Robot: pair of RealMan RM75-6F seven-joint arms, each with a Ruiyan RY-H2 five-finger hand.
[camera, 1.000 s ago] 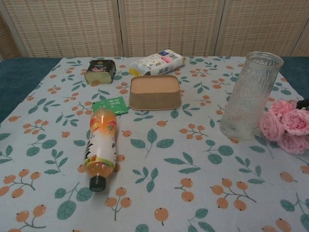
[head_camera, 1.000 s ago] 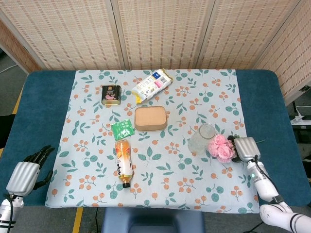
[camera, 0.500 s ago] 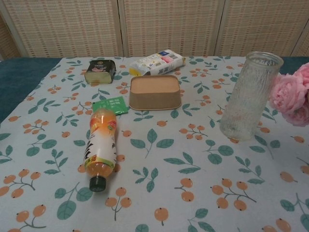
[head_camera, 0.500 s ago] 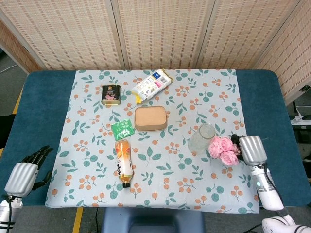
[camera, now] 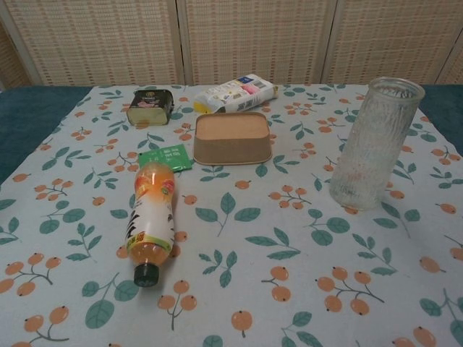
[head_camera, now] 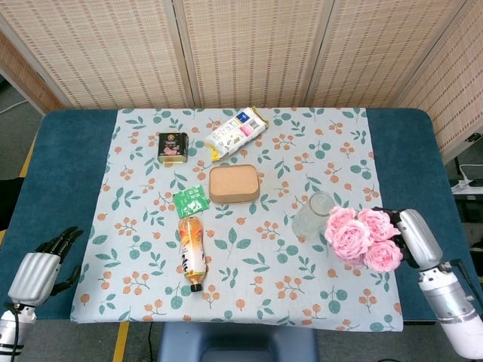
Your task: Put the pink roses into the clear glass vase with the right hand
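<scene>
The right hand (head_camera: pixel 417 237) grips the roses (head_camera: pixel 362 237) just beside the vase (head_camera: pixel 311 214) (standing upright). The left hand (head_camera: pixel 38 270) looks open, maybe.

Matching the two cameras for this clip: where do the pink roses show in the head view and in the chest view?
Head view: the pink roses are at the lower right, held by the right hand, just right of the clear glass vase.
Chest view: not in the picture; only the table items show.
Shared landmark: the clear glass vase, upright at the right of the chest view.
</scene>
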